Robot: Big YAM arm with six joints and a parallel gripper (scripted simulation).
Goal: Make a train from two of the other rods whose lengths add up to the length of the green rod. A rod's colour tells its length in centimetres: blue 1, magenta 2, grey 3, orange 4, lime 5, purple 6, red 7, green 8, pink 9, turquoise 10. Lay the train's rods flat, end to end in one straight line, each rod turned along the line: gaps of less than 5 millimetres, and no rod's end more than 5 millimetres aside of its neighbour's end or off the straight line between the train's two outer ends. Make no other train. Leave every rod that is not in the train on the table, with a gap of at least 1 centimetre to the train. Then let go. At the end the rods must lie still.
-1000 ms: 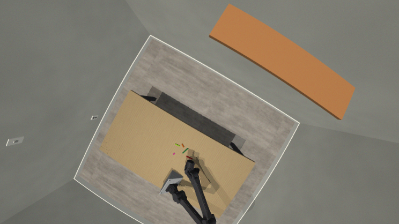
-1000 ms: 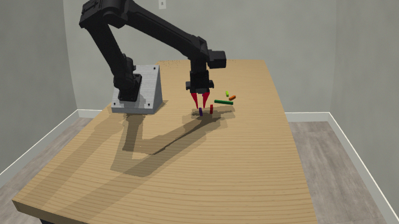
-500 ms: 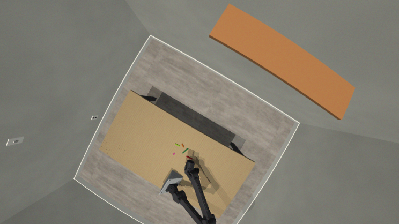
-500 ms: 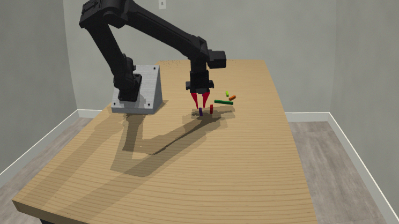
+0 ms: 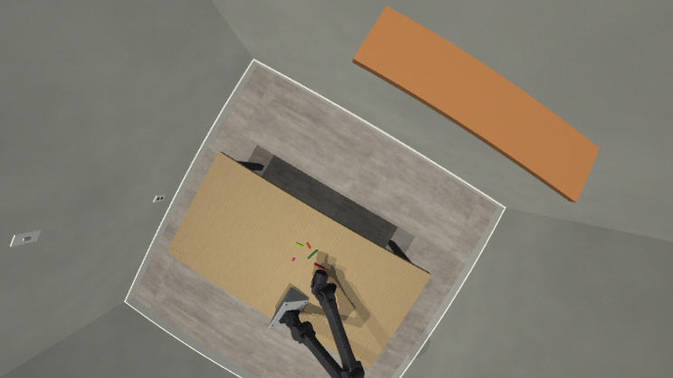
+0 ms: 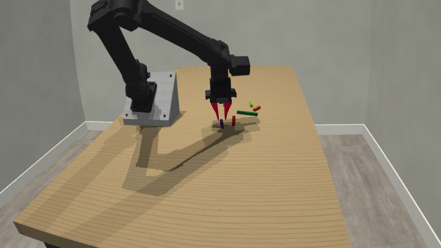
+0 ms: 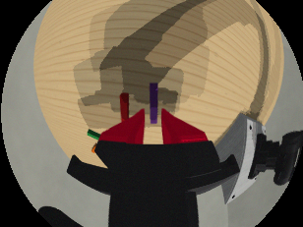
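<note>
From here I am seeing an orange wall shelf (image 5: pixel 474 105) jutting over the floor, a light switch (image 5: pixel 26 238) (image 6: pixel 179 3) and a power outlet (image 5: pixel 158 198) sitting on grey walls (image 5: pixel 89 80) (image 6: pixel 260 20), and white baseboards (image 5: pixel 380 133) (image 6: pixel 341 129) running below.
</note>
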